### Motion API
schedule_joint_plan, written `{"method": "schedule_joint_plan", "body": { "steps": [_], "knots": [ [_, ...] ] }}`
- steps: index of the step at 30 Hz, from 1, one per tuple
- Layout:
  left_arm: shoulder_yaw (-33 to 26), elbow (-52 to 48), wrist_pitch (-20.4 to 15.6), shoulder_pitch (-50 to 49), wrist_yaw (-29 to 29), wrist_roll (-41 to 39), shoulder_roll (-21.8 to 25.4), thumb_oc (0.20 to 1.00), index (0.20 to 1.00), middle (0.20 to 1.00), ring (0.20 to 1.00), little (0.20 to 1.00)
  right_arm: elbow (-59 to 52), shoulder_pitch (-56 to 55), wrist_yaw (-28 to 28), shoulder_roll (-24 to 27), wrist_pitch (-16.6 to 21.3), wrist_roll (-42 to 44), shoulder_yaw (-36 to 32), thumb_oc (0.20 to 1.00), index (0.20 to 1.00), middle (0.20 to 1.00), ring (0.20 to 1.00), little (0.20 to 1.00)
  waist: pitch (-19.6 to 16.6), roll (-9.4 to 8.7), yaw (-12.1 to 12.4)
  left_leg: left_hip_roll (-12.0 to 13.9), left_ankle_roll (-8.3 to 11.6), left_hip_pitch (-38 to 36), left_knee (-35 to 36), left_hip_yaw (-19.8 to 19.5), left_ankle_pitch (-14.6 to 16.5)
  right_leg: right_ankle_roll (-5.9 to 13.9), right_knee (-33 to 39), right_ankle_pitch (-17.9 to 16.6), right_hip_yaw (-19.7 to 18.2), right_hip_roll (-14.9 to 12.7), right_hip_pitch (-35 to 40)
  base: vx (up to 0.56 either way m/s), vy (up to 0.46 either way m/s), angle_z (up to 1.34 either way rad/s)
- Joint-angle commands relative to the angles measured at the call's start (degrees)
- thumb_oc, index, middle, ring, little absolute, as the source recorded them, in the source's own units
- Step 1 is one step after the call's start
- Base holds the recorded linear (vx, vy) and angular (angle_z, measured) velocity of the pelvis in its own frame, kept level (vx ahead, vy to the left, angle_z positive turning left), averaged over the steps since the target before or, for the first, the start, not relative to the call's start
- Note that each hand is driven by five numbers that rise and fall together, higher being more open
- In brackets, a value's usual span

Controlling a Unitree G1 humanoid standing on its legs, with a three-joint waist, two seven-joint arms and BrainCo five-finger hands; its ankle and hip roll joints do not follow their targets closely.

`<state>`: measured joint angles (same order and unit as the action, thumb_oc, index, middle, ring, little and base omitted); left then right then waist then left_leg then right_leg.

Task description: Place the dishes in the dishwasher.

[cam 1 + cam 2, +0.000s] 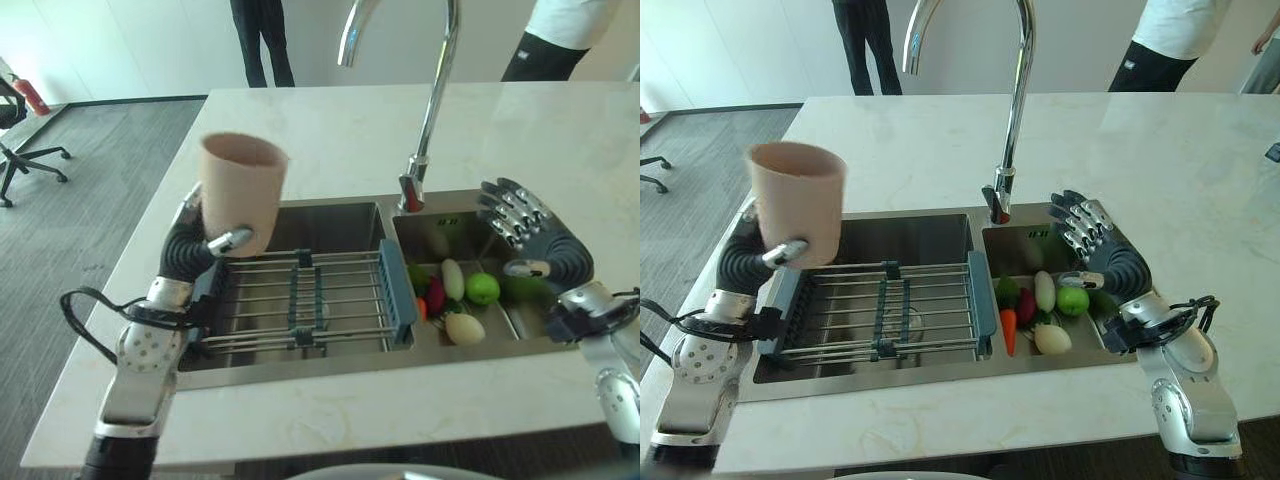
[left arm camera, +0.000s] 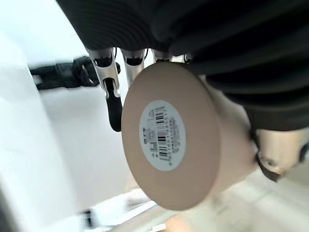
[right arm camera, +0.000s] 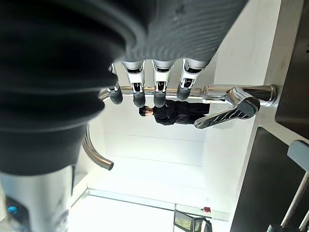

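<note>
The left hand (image 1: 200, 240) grips the cup (image 1: 243, 190), thumb across the lower front wall and fingers round the back. It holds the cup upright, clear above the left end of the rack (image 1: 300, 300) that spans the left basin of the sink (image 1: 330, 215). In the left wrist view the cup's flat base, with a round sticker on it, faces the camera, and the dark fingertips (image 2: 114, 116) curl round the far side.

The cup looks light and stiff, likely plastic or bamboo fibre, with a smooth matte wall that tapers toward the base. That taper could let it slide upward out of a loose grip, so a hold low on the wall, thumb opposite fingers, seems right, as now.

The right hand (image 1: 1095, 245) hovers over the right basin, fingers straight and spread, holding nothing, above an apple (image 1: 1073, 300) and other produce beside the tap (image 1: 1010, 120).
</note>
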<state>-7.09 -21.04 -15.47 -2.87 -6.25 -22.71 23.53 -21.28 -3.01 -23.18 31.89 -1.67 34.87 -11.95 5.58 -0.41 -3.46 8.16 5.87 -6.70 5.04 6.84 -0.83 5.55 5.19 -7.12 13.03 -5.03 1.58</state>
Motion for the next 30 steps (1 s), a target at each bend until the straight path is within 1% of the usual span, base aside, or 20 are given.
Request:
{"method": "schedule_joint_plan", "body": {
  "steps": [1,2,3,4,5,6,7,9,10,12,13,14,16,18,19,21,24,27,28,30],
  "knots": [
    [0.51,-3.48,-6.68,3.04,-5.68,-9.9,2.49,0.2,0.2,0.2,0.2,0.2,-5.43,3.61,2.08,0.46,5.45,0.84,-2.73,1.0,1.0,1.0,1.0,1.0,0.49,0.56,0.24,6.96,4.1,1.7,-0.04,7.56,-3.58,1.15,-0.19,8.05,0.43,0.06,4.83,-0.28,-0.075,0.11],
    [1.18,-3.77,-7.25,3.51,-6.1,-11.1,2.13,0.2,0.2,0.2,0.2,0.2,-5.21,4.32,2.61,1.02,5.74,0.84,-2.49,1.0,1.0,1.0,1.0,1.0,0.75,0.57,0.0,6.24,3.99,0.81,-0.04,9.22,-3.83,0.98,-0.19,7.81,0.87,0.16,4.43,-0.37,-0.069,0.08],
    [1.84,-4.07,-7.67,4.09,-6.29,-12.25,1.86,0.2,0.2,0.2,0.2,0.2,-4.74,5.31,3.53,2.33,5.96,1.43,-2.39,1.0,1.0,1.0,1.0,1.0,1.19,0.22,-0.37,5.16,3.78,0.39,-3.35,12.59,-3.49,0.72,-0.19,7.45,1.72,-0.11,4.11,-0.5,-0.082,0.07],
    [3.06,-4.76,-8.14,6.16,-5.38,-12.74,1.04,0.2,0.2,0.2,0.2,0.2,-3.96,6.92,4.33,3.65,6.57,2.25,-2.16,1.0,1.0,1.0,1.0,1.0,2.18,-1.0,-0.4,2.26,2.85,3.3,-17.56,12.42,-0.71,-0.3,-0.19,6.63,1.86,-0.61,3.52,-0.56,-0.048,0.06],
    [3.73,-5.11,-7.76,7.63,-4.84,-12.37,0.33,0.2,0.2,0.2,0.2,0.2,-3.62,7.39,4.56,3.72,7.16,1.88,-2.1,1.0,1.0,1.0,1.0,1.0,2.37,-1.42,-0.81,-0.02,1.81,4.0,-22.03,11.8,2.24,-0.4,-0.19,5.9,1.92,-1.01,2.76,-0.47,-0.016,0.05],
    [3.88,-5.17,-7.72,8.02,-4.9,-12.43,0.15,0.2,0.2,0.2,0.2,0.2,-3.52,7.5,4.73,3.68,7.4,1.63,-2.1,1.0,1.0,1.0,1.0,1.0,2.38,-1.49,-0.94,-0.5,1.52,4.19,-22.69,11.72,2.91,-0.36,-0.19,5.7,1.92,-1.12,2.51,-0.34,0.083,0.07],
    [4.35,-5.27,-7.51,9.12,-4.7,-12.21,-0.45,0.2,0.2,0.2,0.2,0.2,-3.39,7.6,4.82,3.15,8.05,0.99,-1.89,1.0,1.0,1.0,1.0,1.0,2.37,-1.34,-1.8,-2.7,0.92,2.78,-23.22,11.29,5.31,-0.09,-0.19,4.49,1.87,-1.26,0.98,-0.32,0.131,0.14],
    [4.97,-4.77,-7.1,10.56,-5.21,-11.71,-1.26,0.2,0.2,0.2,0.2,0.2,-3.18,7.41,5.1,2.21,9.27,0.41,-2.03,1.0,1.0,1.0,1.0,1.0,2.37,-0.73,-3.43,-5.54,0.23,-1.21,-20.13,9.96,9.07,0.58,-0.19,2.33,2.14,-1.26,-1.54,-0.34,0.189,0.09],
    [5.27,-4.58,-6.73,11.2,-5.54,-11.92,-1.34,0.2,0.2,0.2,0.2,0.2,-3.47,7.21,5.7,1.71,9.41,-0.08,-2.19,1.0,1.0,1.0,1.0,1.0,2.24,-0.27,-4.3,-7.14,-0.42,-4.27,-15.82,8.84,12.02,1.25,-0.19,1.09,2.0,-1.17,-3.24,-0.22,0.168,0.09],
    [5.45,-4.46,-6.6,11.44,-5.61,-11.96,-1.39,0.2,0.2,0.2,0.2,0.2,-3.67,7.11,5.85,1.52,9.31,-0.17,-2.22,1.0,1.0,1.0,1.0,1.0,2.21,-0.02,-4.67,-7.65,-0.68,-5.59,-13.59,8.48,12.85,1.69,-0.19,0.52,1.96,-1.18,-4.0,-0.18,0.145,0.25],
    [6.4,-4.44,-5.18,13.06,-5.97,-11.97,-1.06,0.2,0.2,0.2,0.2,0.2,-4.57,6.17,6.69,0.63,8.93,-0.28,-2.82,1.0,1.0,1.0,1.0,1.0,2.39,0.83,-6.47,-10.03,-2.02,-9.68,-3.76,6.48,12.75,3.75,-0.19,-2.59,1.91,-1.17,-7.93,-0.34,0.205,0.15],
    [7.08,-4.51,-4.59,13.82,-6.22,-11.86,-0.97,0.2,0.2,0.2,0.2,0.2,-4.85,5.6,7.64,0.42,8.57,-0.4,-3.23,1.0,1.0,1.0,1.0,1.0,2.63,0.81,-6.92,-10.58,-2.36,-10.18,-1.81,5.09,12.2,4.33,-0.19,-3.38,1.74,-1.3,-9.34,-0.5,0.247,0.19],
    [8.31,-4.96,-3.47,14.34,-6.58,-11.43,-0.97,0.2,0.2,0.2,0.2,0.2,-4.78,5.3,7.83,-0.16,8.52,-0.13,-3.28,1.0,1.0,1.0,1.0,1.0,3.06,0.59,-7.0,-10.96,-3.24,-9.89,-0.04,3.69,11.67,4.93,-0.19,-3.9,2.06,-2.02,-11.08,-0.37,0.106,0.43],
    [9.04,-4.22,-3.47,14.26,-6.43,-10.98,-0.43,0.2,0.2,0.2,0.2,0.2,-4.57,4.61,7.52,-1.43,9.32,-0.44,-2.54,1.0,1.0,1.0,1.0,1.0,3.91,0.58,-7.83,-10.07,-4.48,-8.68,-0.04,2.5,11.48,4.86,-1.18,-3.99,-2.12,-1.49,-11.33,-0.37,0.086,0.21],
    [9.13,-3.84,-3.34,14.39,-6.44,-11.31,-0.09,0.2,0.2,0.2,0.2,0.2,-4.64,4.43,7.71,-1.61,9.38,-0.03,-2.54,1.0,1.0,1.0,1.0,1.0,3.95,0.13,-8.0,-10.05,-4.88,-7.89,-0.04,2.63,10.84,4.68,-2.11,-3.64,-2.85,-1.43,-11.45,-0.53,0.066,0.04],
    [8.42,-3.04,-3.61,14.5,-7.08,-12.93,0.66,0.2,0.2,0.2,0.2,0.2,-4.14,5.22,7.9,-1.13,10.08,1.17,-2.88,1.0,1.0,1.0,1.0,1.0,3.43,0.57,-6.7,-7.55,-4.77,-4.69,-0.04,5.61,7.13,3.71,-10.12,0.63,-0.5,-2.26,-8.86,-0.58,0.03,0.15],
    [8.62,-3.67,-4.41,14.58,-6.14,-12.31,1.08,0.2,0.2,0.2,0.2,0.2,-4.59,6.03,8.29,-1.53,11.03,-0.11,-1.44,1.0,1.0,1.0,1.0,1.0,2.69,1.08,-5.43,-6.52,-4.88,-2.83,-0.04,6.18,5.8,2.84,-11.73,3.69,-0.71,-3.92,-5.1,-0.25,-0.04,-0.17],
    [9.11,-2.98,-5.72,14.96,-5.33,-11.94,1.8,0.2,0.2,0.2,0.2,0.2,-5.72,5.75,9.19,-1.69,11.68,-1.36,-0.15,1.0,1.0,1.0,1.0,1.0,1.5,0.74,-5.01,-6.51,-5.47,-1.9,-0.04,4.56,5.37,2.61,-11.45,6.16,-4.71,-4.05,-0.42,-0.19,-0.15,-0.26],
    [9.22,-2.83,-6.38,15.1,-4.97,-11.78,2.11,0.2,0.2,0.2,0.2,0.2,-6.23,5.72,9.7,-1.51,11.78,-1.23,0.02,1.0,1.0,1.0,1.0,1.0,0.96,0.47,-5.11,-6.54,-5.73,-1.85,-0.04,3.5,5.37,2.69,-10.06,7.85,-7.42,-3.2,1.1,-0.17,-0.176,-0.06],
    [9.23,-2.9,-6.41,15.26,-4.84,-11.71,2.15,0.2,0.2,0.2,0.2,0.2,-6.5,5.74,9.77,-1.48,11.75,-0.96,0.03,1.0,1.0,1.0,1.0,1.0,0.69,0.27,-4.95,-6.53,-5.77,-1.57,-0.04,3.28,4.97,2.5,-8.54,8.05,-8.08,-2.75,1.76,-0.12,-0.124,-0.12]
  ]
}}
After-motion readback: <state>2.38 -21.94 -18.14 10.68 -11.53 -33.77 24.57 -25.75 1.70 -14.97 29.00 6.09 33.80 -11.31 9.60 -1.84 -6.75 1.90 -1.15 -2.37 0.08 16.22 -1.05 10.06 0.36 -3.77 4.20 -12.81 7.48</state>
